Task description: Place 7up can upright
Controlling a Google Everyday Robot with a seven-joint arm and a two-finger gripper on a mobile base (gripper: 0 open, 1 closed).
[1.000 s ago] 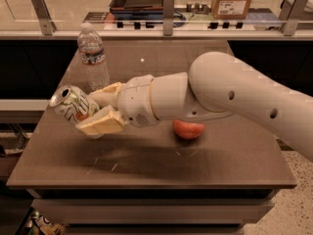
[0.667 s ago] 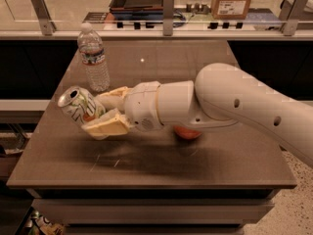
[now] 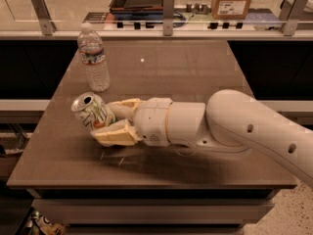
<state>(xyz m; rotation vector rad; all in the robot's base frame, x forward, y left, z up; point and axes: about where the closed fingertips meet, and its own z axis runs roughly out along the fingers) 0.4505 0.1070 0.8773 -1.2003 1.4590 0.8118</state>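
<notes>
Big brown bench [image 3: 186, 67], white robot arm [image 3: 234, 126] reaching in from the right. Clear plastic water bottle [image 3: 94, 58] stands back left. Cream gripper [image 3: 108, 122] is clamped round the small white-and-green 7up can [image 3: 93, 110], which is tilted, silver top pointing up-left, over the bench's front left.

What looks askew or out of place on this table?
The can is askew: it leans with its top toward the left rear, clamped in the pincer at the left front of the table, not standing. The bottle behind it stands upright. No spill shows.
</notes>
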